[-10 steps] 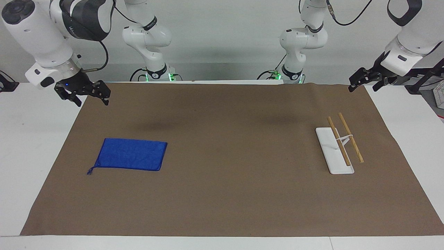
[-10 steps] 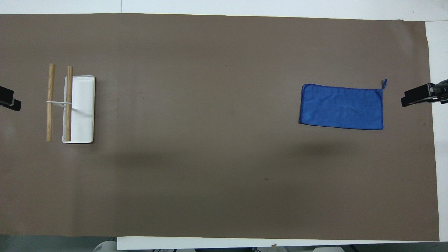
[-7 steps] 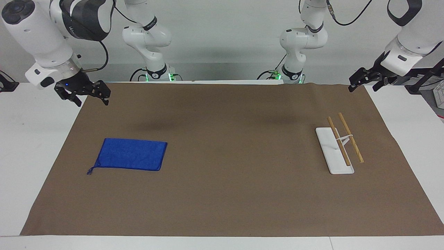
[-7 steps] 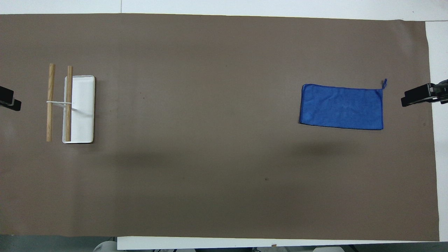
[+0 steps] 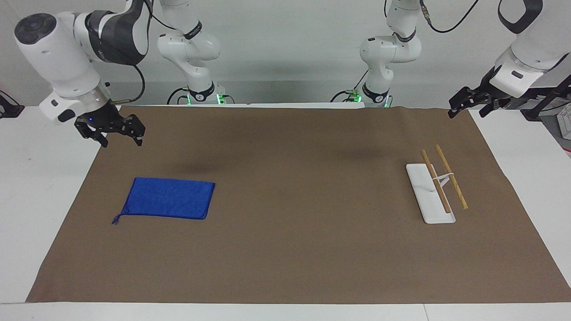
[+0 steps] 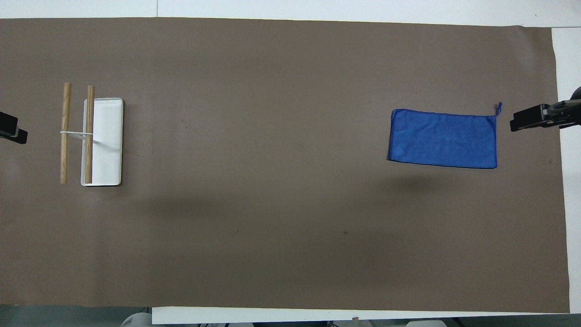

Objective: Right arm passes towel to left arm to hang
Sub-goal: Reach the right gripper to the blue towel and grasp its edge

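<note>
Toward the right arm's end of the brown mat (image 5: 285, 249): towel (image 5: 168, 198) lying flat, string loop (image 5: 117, 219) at the corner farthest from the robots. Over the mat's edge, up in the air near the towel but apart from it: right gripper (image 5: 119, 141), fingers spread, nothing between them. Toward the other end: white rack (image 5: 427, 196) with two wooden bars. Over that end's middle, waiting: left gripper (image 5: 464, 109), fingers spread, empty.
</note>
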Tool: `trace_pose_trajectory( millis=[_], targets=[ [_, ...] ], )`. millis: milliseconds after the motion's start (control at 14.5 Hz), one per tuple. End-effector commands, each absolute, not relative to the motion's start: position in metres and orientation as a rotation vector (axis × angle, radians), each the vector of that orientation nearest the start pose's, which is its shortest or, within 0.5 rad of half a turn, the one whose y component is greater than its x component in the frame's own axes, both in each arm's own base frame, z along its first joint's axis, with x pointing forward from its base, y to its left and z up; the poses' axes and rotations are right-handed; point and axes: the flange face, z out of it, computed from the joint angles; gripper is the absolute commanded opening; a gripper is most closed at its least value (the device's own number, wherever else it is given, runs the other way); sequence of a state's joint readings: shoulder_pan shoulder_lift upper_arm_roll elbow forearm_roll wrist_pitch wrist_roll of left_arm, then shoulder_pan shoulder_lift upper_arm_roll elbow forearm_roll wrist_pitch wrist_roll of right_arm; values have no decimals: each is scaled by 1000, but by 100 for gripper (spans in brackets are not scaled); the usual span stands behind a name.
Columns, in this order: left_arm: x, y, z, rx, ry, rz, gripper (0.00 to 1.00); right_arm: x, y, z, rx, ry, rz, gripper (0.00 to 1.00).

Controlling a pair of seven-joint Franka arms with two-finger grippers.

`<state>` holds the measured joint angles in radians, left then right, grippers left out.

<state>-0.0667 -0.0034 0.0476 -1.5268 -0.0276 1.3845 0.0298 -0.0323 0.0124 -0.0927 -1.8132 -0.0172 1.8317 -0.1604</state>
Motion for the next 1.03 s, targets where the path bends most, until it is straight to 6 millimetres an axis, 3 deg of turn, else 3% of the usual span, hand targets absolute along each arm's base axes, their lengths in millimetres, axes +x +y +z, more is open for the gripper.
trace_pose_trajectory(
  millis=[0, 206, 413, 757, 963],
  targets=[
    [530, -13, 630, -3169, 71, 212, 100, 561, -66, 454, -3156, -59, -82, 100],
    [530, -13, 630, -3169, 71, 212, 100, 570, -67, 388, -3165, -113, -141, 100],
    [530, -13, 630, -3169, 71, 212, 100, 573, -68, 350, -3165, -118, -81, 100],
    [530, -13, 630, -3169, 71, 212, 100, 561, -76, 308, -3164, -146, -28, 99],
    [530, -13, 630, -3169, 71, 212, 100, 563, -78, 300, -3166, -167, -45, 99]
  ],
)
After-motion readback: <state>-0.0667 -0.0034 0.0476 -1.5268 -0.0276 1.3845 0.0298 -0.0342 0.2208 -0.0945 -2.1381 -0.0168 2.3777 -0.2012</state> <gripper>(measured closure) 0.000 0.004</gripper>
